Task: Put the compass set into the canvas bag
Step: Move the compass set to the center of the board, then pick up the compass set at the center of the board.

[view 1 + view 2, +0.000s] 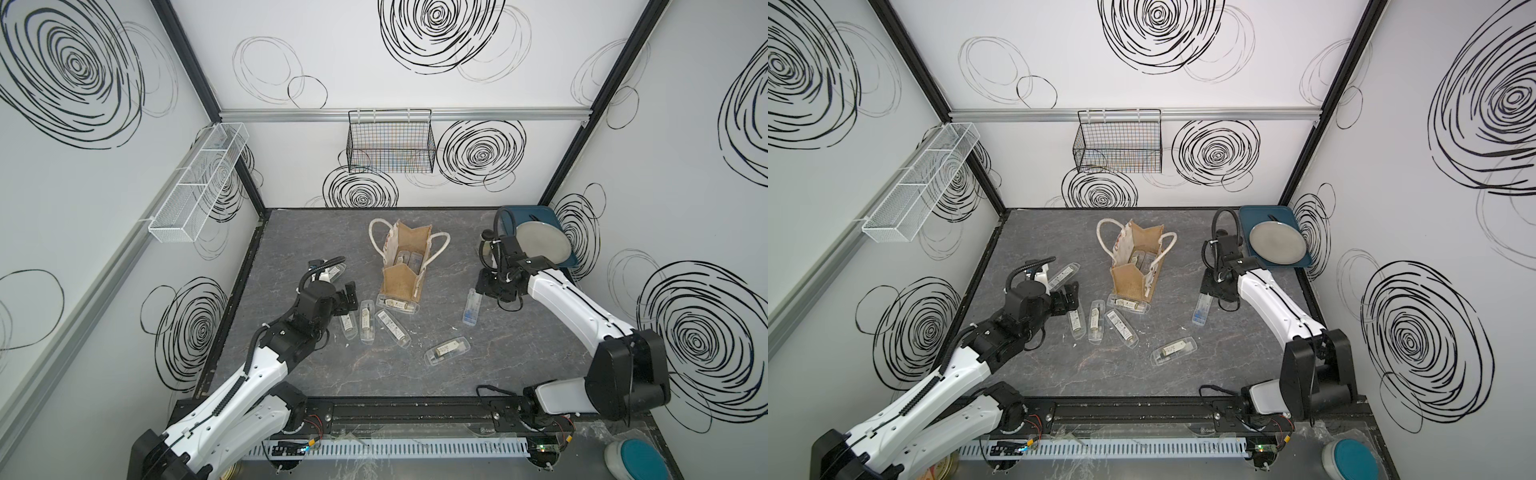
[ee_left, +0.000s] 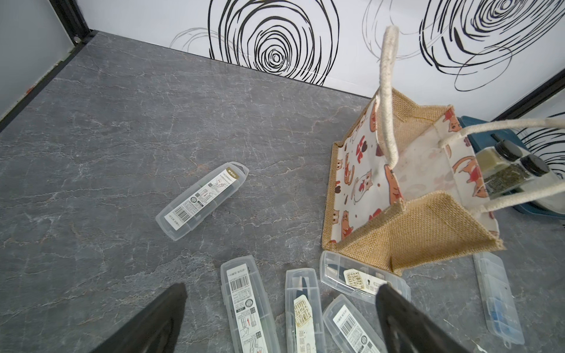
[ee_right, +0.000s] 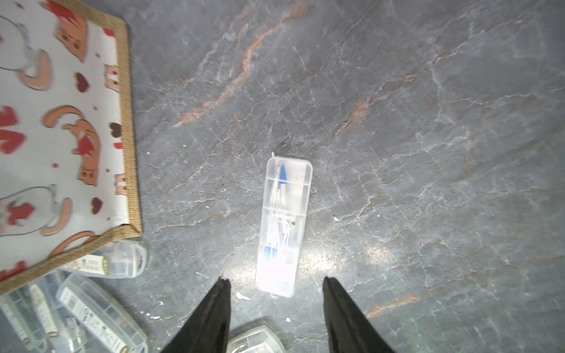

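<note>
compass set (image 3: 284, 227) | clear slim plastic case | blue parts inside | lying flat

Grey marbled tabletop (image 1: 478, 374): canvas bag (image 1: 401, 282) between the grippers, blue compass set (image 3: 284, 223) just ahead of the right gripper (image 3: 275, 282), clear cases (image 2: 201, 201) beneath and around the left gripper (image 2: 281, 290), teal tray (image 1: 540, 216) beyond the right.

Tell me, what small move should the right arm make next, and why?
Probably ease the right end effector forward and down until its open jaws straddle the clear compass case. The case lies flat on the table just ahead of it, not yet gripped.
</note>
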{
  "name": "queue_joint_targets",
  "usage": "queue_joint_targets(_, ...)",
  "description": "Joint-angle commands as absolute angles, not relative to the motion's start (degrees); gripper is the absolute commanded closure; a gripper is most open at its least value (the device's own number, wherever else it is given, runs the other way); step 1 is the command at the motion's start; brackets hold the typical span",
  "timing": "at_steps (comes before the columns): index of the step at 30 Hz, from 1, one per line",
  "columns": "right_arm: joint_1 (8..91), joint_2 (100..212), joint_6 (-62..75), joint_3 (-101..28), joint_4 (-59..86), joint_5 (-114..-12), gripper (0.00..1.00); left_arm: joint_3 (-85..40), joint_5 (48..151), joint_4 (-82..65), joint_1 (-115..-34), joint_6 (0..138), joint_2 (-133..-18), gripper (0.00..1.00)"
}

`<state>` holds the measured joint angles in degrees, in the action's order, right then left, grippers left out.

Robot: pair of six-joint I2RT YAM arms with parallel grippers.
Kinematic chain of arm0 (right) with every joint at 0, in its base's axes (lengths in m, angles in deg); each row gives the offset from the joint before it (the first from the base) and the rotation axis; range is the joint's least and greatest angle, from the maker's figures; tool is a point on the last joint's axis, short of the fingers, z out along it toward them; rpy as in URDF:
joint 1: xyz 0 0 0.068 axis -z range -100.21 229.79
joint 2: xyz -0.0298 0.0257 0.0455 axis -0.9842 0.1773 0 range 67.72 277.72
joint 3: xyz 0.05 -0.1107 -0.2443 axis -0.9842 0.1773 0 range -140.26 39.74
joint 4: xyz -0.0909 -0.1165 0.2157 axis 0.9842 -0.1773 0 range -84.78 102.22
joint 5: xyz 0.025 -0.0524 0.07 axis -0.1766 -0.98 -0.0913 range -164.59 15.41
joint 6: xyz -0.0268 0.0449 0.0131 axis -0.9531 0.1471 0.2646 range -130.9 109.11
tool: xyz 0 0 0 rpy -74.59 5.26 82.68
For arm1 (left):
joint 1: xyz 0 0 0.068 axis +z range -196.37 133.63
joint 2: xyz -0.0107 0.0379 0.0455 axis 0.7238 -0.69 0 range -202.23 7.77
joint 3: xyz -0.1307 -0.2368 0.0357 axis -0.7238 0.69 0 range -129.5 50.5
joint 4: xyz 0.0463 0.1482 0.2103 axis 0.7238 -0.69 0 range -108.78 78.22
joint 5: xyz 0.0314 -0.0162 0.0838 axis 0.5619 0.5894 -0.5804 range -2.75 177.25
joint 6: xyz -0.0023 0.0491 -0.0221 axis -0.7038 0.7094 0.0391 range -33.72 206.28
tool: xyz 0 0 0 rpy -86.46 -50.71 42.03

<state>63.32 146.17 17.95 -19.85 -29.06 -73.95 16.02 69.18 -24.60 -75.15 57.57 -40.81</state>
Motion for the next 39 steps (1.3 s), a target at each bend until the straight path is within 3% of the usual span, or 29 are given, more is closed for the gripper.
queue_joint_targets(1,63.2,145.1,18.4,-17.0,-29.0,-73.2,0.44,16.1,70.3,-21.0,-75.5,57.8,-41.9,0.01)
queue_joint_targets(9,59.5,157.4,23.2,-18.8,-29.3,-76.0,0.25,16.4,69.4,-20.8,-76.5,57.1,-41.4,0.01)
queue_joint_targets(16,59.0,167.6,23.6,-21.3,-27.3,-77.1,0.23,16.6,68.1,-23.1,-76.6,57.3,-39.4,0.01)
queue_joint_targets(22,59.2,172.2,22.9,-22.9,-27.6,-78.2,0.27,16.9,67.4,-23.9,-76.5,57.4,-38.8,0.01)
queue_joint_targets(27,59.3,174.4,22.8,-22.5,-26.2,-76.9,0.4,16.4,67.5,-23.9,-76.5,57.3,-39.5,0.01)
queue_joint_targets(34,59.9,171.4,23.2,-19.9,-24.6,-75.9,0.54,16.0,67.3,-24.0,-76.5,57.5,-39.9,0.01)
queue_joint_targets(39,60.6,167.1,23.2,-19.5,-25.5,-76.2,0.58,15.9,67.4,-23.8,-76.5,57.2,-40.0,0.01)
